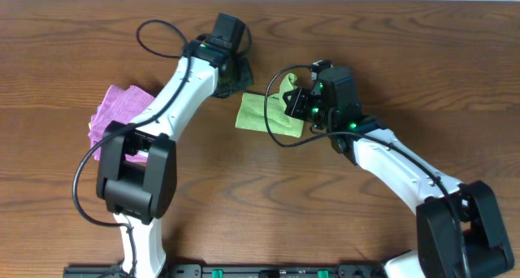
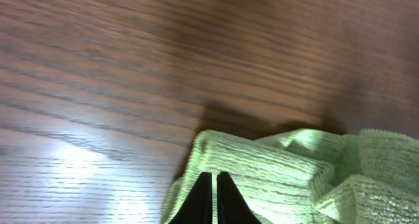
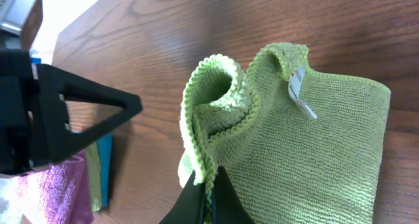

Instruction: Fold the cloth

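The right gripper has its black fingertips pinched tight on a doubled edge of the green microfibre cloth. It holds that hem up in a curled loop, while the rest of the cloth, with its white care tag, lies flat on the wooden table. The left gripper has its fingers drawn almost together at the cloth's far corner, fabric between them or not I cannot tell; the cloth sits mid-table between the arms, well apart from a crumpled pink cloth beside the left arm.
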